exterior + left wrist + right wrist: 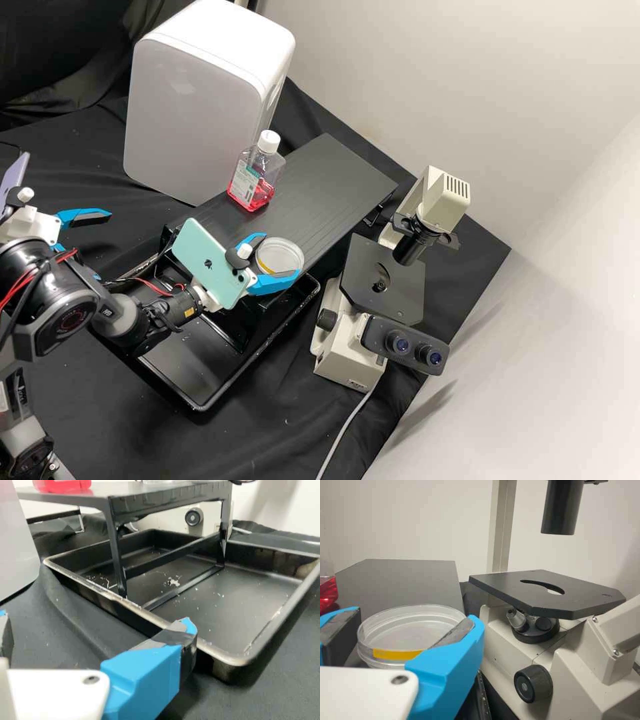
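Note:
My right gripper (280, 258) (400, 642) is shut on a clear petri dish (281, 254) (410, 629) with a yellow label, one blue finger on each side of its rim. The dish is at the near end of a black raised platform (327, 180) (395, 582); whether it rests on it I cannot tell. Just beyond is a white microscope (373, 320) with a bare black stage (383, 277) (545, 590). My left gripper (72, 232) (85, 647) is open and holds nothing, low over the black cloth beside a black tray (200, 399) (260, 645).
A flask of red liquid (255, 175) (326, 592) with a white cap stands on the platform's far part. A large white box (200, 93) is behind it. The platform's near legs (116, 550) stand inside the tray. A pale wall lies to the right.

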`<action>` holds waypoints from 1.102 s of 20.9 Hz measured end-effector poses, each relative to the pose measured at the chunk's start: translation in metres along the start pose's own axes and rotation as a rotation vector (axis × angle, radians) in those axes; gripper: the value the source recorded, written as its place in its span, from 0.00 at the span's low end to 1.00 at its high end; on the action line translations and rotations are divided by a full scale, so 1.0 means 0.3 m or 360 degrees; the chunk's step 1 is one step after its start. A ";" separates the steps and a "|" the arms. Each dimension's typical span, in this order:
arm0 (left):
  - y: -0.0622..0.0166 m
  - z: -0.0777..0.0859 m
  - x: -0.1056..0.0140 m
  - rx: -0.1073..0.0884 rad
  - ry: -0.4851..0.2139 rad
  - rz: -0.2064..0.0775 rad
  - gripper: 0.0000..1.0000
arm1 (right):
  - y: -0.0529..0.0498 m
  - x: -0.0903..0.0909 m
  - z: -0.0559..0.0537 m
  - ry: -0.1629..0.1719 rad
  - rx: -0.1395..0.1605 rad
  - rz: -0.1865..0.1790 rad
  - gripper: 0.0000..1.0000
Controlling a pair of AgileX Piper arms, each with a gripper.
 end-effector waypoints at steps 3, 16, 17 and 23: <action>0.000 0.000 0.000 0.0000 0.0000 0.0000 1.00 | 0.007 -0.011 -0.006 0.0009 0.0001 0.0009 0.00; 0.000 0.000 0.000 0.0000 0.0000 0.0000 1.00 | 0.006 -0.022 -0.015 0.0025 0.0002 0.0004 0.00; 0.000 0.000 0.000 0.0000 0.0000 0.0000 1.00 | 0.006 -0.022 -0.015 0.0025 0.0002 0.0004 0.00; 0.000 0.000 0.000 0.0000 0.0000 0.0000 1.00 | -0.001 -0.023 -0.022 0.0036 0.0003 -0.0010 0.00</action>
